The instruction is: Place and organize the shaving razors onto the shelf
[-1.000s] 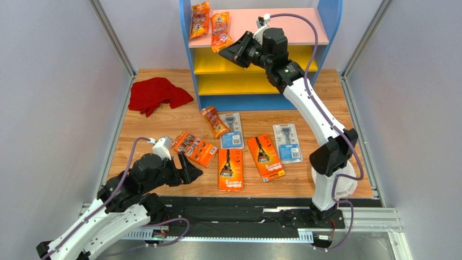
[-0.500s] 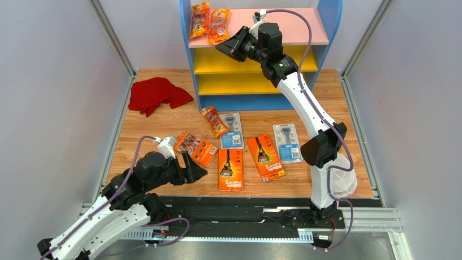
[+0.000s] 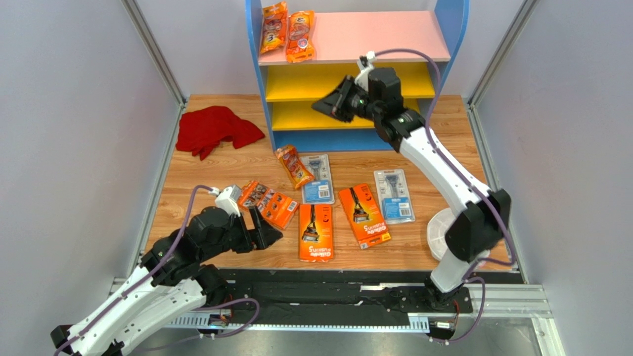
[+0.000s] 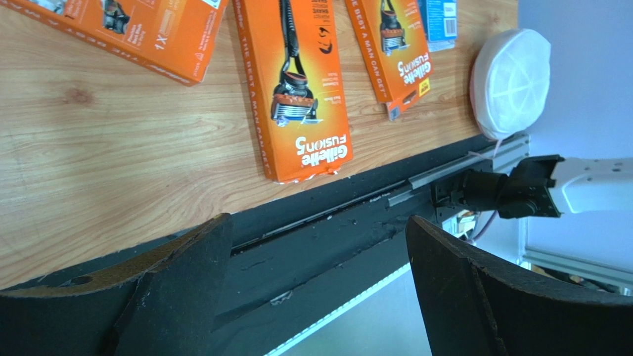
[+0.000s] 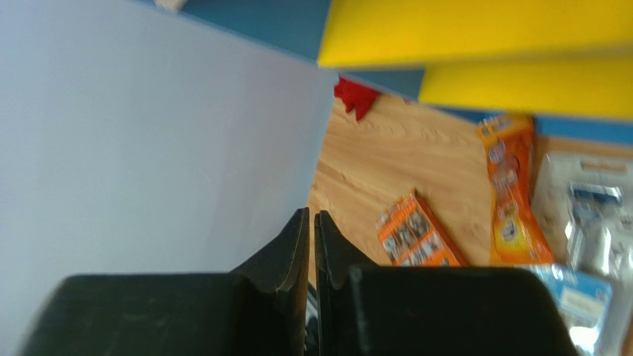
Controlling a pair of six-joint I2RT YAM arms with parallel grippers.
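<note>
The shelf stands at the back with two orange razor bags lying side by side on the left of its pink top board. My right gripper hangs shut and empty in front of the yellow boards, its fingertips pressed together. On the table lie an orange bag, two blister cards, two orange cards and an orange box. My left gripper stands open over the near table edge, just below the box, nothing between its fingers.
A red cloth lies left of the shelf. A round white lidded dish sits at the near right, partly behind the right arm. Grey walls close in both sides. The black base rail runs under my left gripper.
My right gripper left the second orange bag on the pink top board, then drew back and down in front of the yellow boards. The left arm barely shifted.
</note>
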